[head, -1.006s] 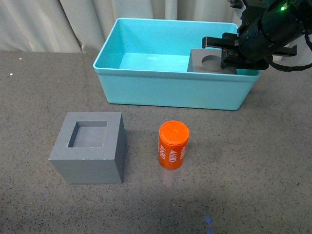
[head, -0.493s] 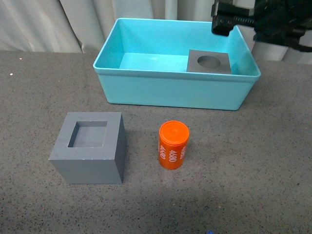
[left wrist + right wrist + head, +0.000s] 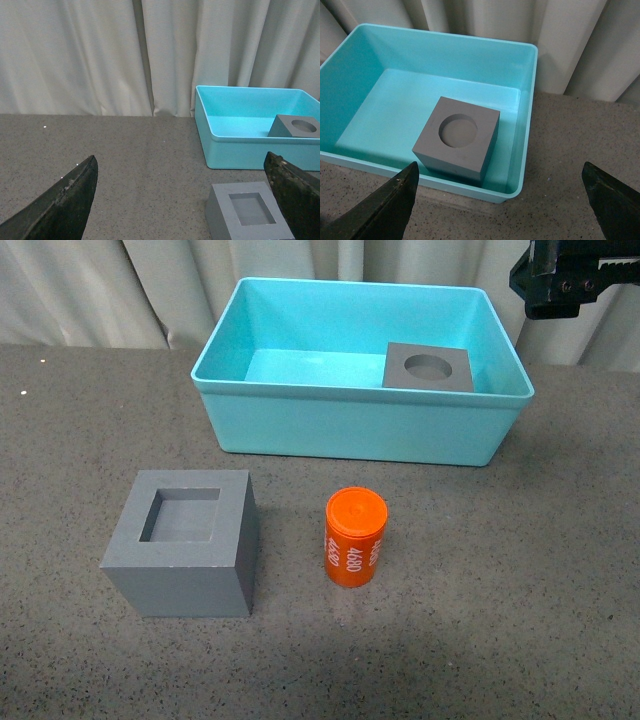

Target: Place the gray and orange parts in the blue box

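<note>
The gray cube with a round recess [image 3: 429, 367] rests inside the blue box [image 3: 350, 430], in its right front part; the right wrist view shows the same cube [image 3: 456, 140] and box [image 3: 527, 105]. On the table in front stand the gray cube with a square recess [image 3: 183, 540] and the orange cylinder with white numbers [image 3: 355, 537]. My right gripper [image 3: 502, 202] hangs open above the box's right edge, holding nothing; part of that arm [image 3: 580, 275] shows at top right. My left gripper [image 3: 192, 200] is open near the square-recess cube [image 3: 248, 212].
Pale curtains [image 3: 150, 290] hang close behind the box. The table [image 3: 520, 620] is dark speckled gray, with bare surface to the right of the cylinder and to the left of the square-recess cube.
My right gripper has let go of the round-recess cube, risen out of the box and drawn back toward the upper right. The cube stays in the box; the other parts have not moved.
</note>
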You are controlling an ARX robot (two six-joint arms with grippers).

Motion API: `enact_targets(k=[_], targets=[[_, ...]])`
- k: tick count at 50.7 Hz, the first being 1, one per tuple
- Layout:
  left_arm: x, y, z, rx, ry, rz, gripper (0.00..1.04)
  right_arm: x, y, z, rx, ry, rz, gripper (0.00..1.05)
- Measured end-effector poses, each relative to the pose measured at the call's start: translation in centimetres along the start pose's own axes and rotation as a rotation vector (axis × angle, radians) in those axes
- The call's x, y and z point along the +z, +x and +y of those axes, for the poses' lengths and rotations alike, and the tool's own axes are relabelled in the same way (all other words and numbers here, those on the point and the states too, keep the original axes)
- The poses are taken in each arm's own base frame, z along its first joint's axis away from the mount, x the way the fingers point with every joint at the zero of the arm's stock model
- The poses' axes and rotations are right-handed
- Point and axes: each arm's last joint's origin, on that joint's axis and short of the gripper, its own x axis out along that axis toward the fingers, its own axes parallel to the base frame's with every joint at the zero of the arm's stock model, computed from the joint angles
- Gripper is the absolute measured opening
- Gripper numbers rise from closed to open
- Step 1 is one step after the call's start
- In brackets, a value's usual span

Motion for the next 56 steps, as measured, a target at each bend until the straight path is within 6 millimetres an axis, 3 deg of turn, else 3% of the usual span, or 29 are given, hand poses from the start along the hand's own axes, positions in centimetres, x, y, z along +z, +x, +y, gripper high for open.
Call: enact_targets(k=[5,10,20,25,33,56], targets=[[-0.1,0.2,0.0,0.124,-0.055,0.194,0.98,0.1,0.0,0.0,-0.003,-0.009,-0.003,0.95],[0.4,2.4,-0.2,0.208,-0.107,0.336,0.98,0.0,-0.1,0.0,-0.003,-0.015,-0.002,0.95],[1.2,7.1,-1.3,0.121,-0.204,0.389,0.98,0.0,-0.1,0.0,-0.002,-0.019,-0.002,0.95],[-0.2,9.9,-2.3,0.075,-0.246,0.495,0.98,0.0,-0.1,0.0,-0.003,-0.019,-0.002,0.95],[-1.8,12.7,-3.5,0.02,-0.263,0.637,0.98,0.0,-0.1,0.1,-0.001,-0.02,-0.002,0.95],[-4.8,15.6,-5.4,0.006,-0.237,0.78,0.98,0.0,-0.1,0.1,-0.002,-0.021,-0.002,0.95]])
